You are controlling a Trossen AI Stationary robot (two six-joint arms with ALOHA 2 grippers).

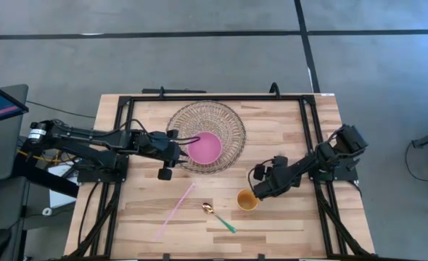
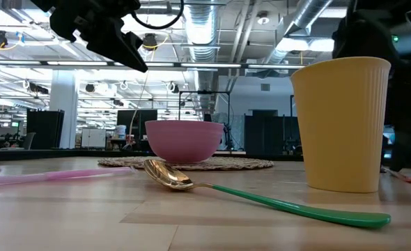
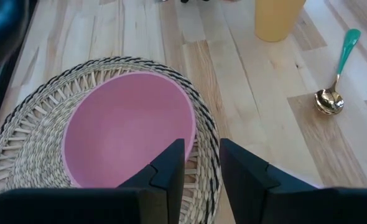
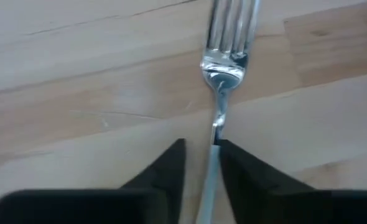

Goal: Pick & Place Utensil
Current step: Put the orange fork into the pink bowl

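Right tool [image 4: 200, 163] clamps a silver metal fork [image 4: 224, 59] by the handle; fingers [image 4: 165, 168] pinch it, tines pointing away, handle end cut off below the frame. From above, the right tool [image 1: 260, 181] sits just beside the yellow cup [image 1: 247, 200]; fork is not discernible there. Left tool [image 3: 202, 171] is part open, nothing in it, over the rim of the woven basket [image 3: 22, 143] holding the pink bowl [image 3: 127, 124]. Gold spoon with green handle [image 1: 218, 216] and pink straw [image 1: 175, 209] lie on the bench [image 1: 286, 130].
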